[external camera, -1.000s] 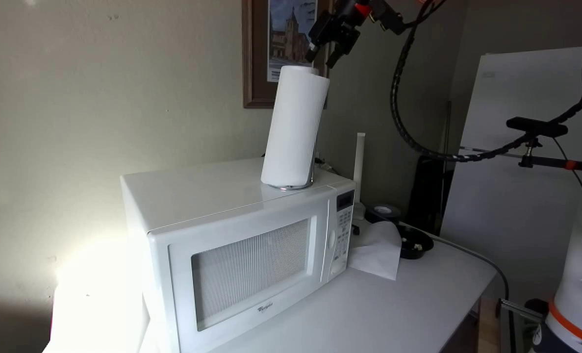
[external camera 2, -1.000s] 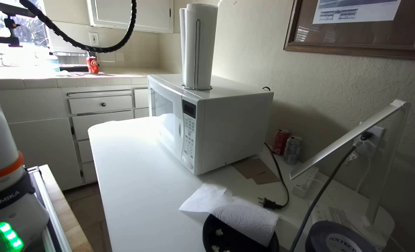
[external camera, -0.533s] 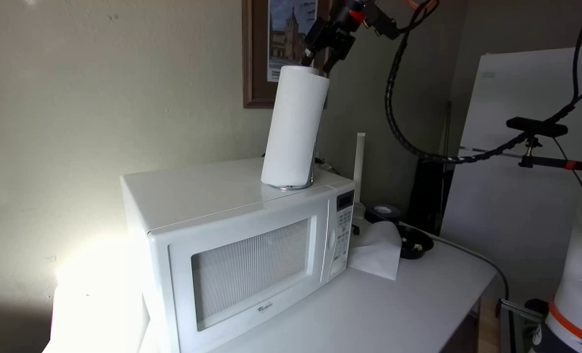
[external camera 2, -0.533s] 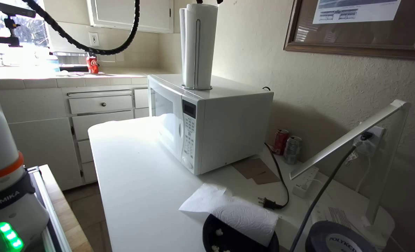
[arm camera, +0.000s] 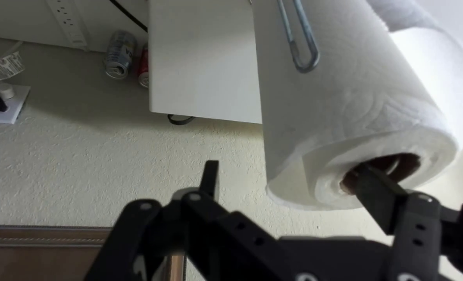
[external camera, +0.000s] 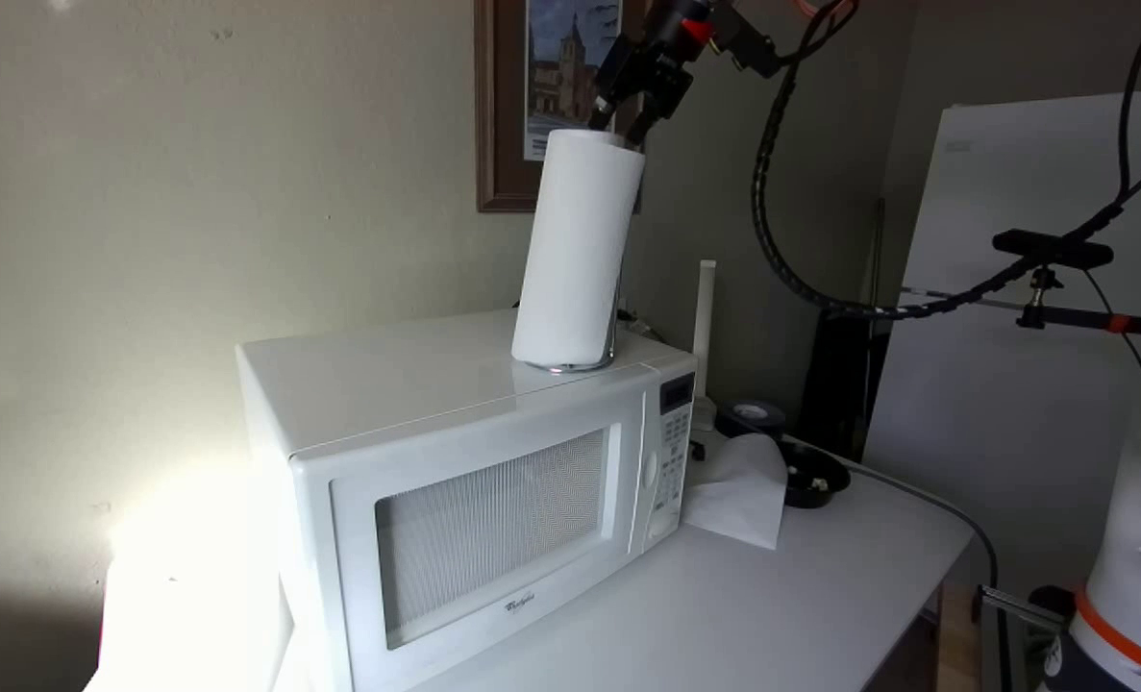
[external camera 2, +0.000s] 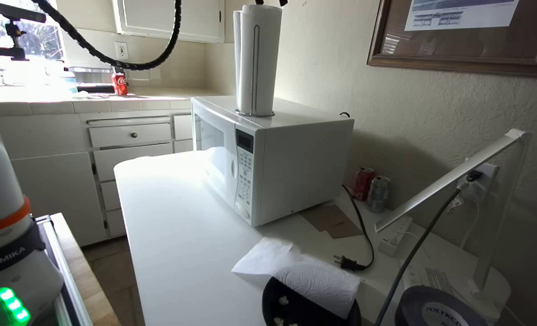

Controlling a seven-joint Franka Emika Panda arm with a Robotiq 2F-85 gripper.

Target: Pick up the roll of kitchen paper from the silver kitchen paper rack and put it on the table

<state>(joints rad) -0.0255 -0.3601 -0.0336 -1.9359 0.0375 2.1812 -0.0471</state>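
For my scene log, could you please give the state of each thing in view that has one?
Gripper: open
Silver kitchen paper rack: standing on the microwave
Roll of kitchen paper: upright on the rack, outer sheet loose
Microwave: door shut, display dark
Black bowl: partly covered by a paper sheet
Plug: unplugged, lying on the table
Silver can: upright
Base lights: lit green

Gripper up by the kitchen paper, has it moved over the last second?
Yes. In an exterior view, the gripper has come down and slightly toward the image's left, judged against the framed picture of a towered building.
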